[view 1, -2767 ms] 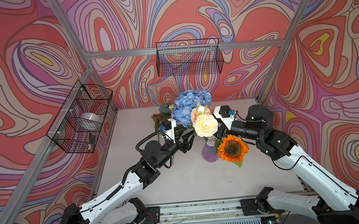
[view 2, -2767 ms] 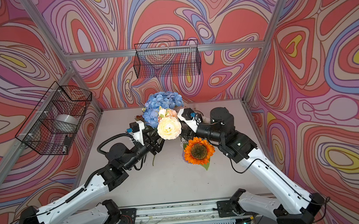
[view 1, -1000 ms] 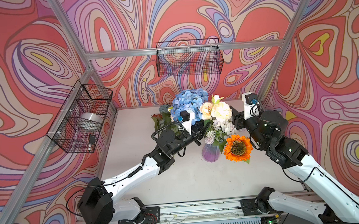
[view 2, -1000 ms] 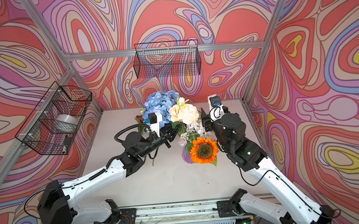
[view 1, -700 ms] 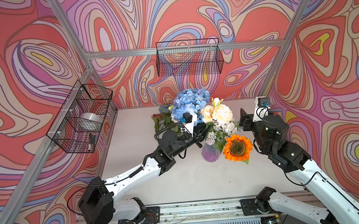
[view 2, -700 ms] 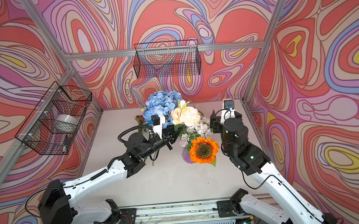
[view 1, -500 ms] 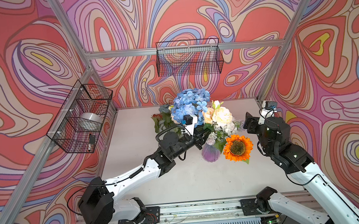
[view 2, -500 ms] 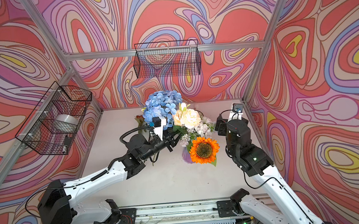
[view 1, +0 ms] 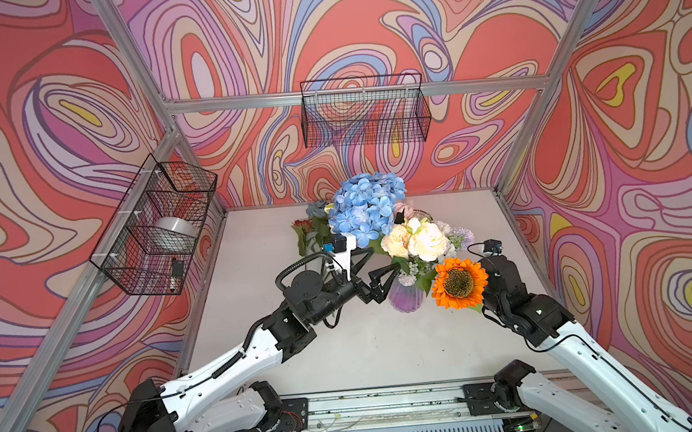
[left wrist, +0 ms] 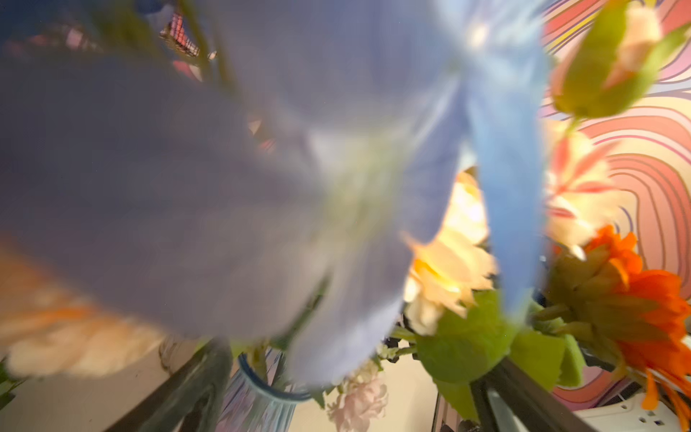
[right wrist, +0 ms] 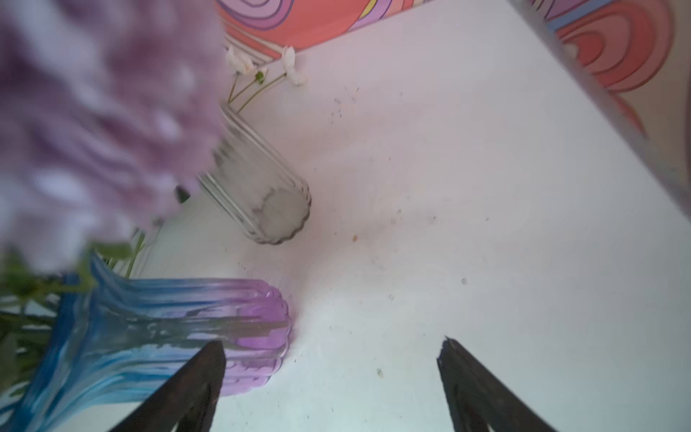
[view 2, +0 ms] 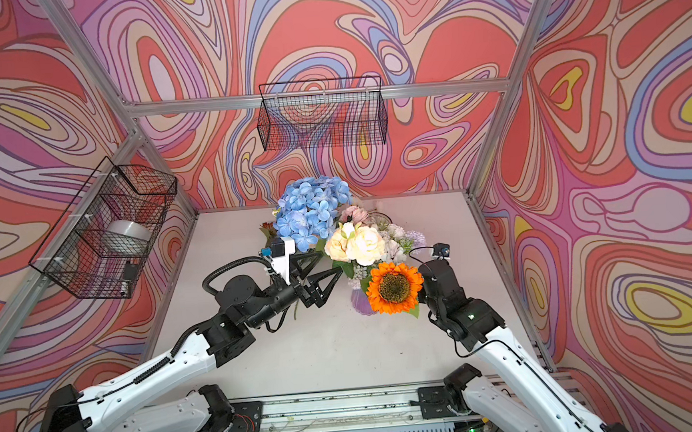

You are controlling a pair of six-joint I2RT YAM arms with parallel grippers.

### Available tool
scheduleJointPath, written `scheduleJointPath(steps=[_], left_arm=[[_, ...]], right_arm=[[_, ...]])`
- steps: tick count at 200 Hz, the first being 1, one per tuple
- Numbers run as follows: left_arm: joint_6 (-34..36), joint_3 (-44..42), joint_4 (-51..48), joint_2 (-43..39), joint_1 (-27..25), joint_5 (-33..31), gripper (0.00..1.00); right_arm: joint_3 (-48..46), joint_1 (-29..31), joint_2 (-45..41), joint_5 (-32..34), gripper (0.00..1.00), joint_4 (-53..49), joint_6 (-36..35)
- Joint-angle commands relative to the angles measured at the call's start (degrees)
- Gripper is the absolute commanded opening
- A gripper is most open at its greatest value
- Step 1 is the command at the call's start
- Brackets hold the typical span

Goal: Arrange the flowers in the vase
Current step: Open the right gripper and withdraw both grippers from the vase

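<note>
Showing both top views: flowers [view 1: 417,241] [view 2: 356,243] stand in the vase [view 1: 404,298] [view 2: 358,303] mid-frame on the table [view 1: 366,349], left gripper [view 1: 383,260] [view 2: 330,263] at their left, jaws apart. Left wrist: blurred flowers [left wrist: 448,262] fill the frame. Right wrist: right gripper [right wrist: 332,342] spread wide, holding nothing; vase [right wrist: 168,325] lower left.

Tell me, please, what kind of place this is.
Probably a robot test cell, not a home: an aluminium frame carries swirl-printed walls, two robot arms stand on a rail in front, and wire baskets hang inside.
</note>
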Motion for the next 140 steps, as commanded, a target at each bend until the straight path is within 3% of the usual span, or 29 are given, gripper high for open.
scheduleJointPath(steps=[1, 29, 45, 82, 140], left_arm=[[-3.7, -3.9, -5.1, -2.5, -0.2, -7.1, 1.0], [-7.1, -9.2, -5.0, -4.7, -0.2, -18.8, 1.0], [-8.5, -11.1, -3.8, -4.7, -0.1, -21.7, 1.0], [-8.8, -10.0, -3.2, 1.2, 1.4, -22.2, 1.0], [-14.8, -6.7, 11.0, 17.9, 9.1, -12.7, 1.0]], right_arm=[[-1.2, -0.2, -0.1, -10.4, 0.92, 3.7, 0.3], [-3.2, -0.2, 0.7, -21.2, 0.9, 7.6, -3.1], [-5.2, 0.1, 0.3, -26.5, 0.9, 10.4, -4.3], [-11.7, 3.2, -3.8, -30.7, 0.87, 20.5, -6.5], [-20.9, 6.1, -7.2, -28.1, 0.91, 39.4, -13.6]])
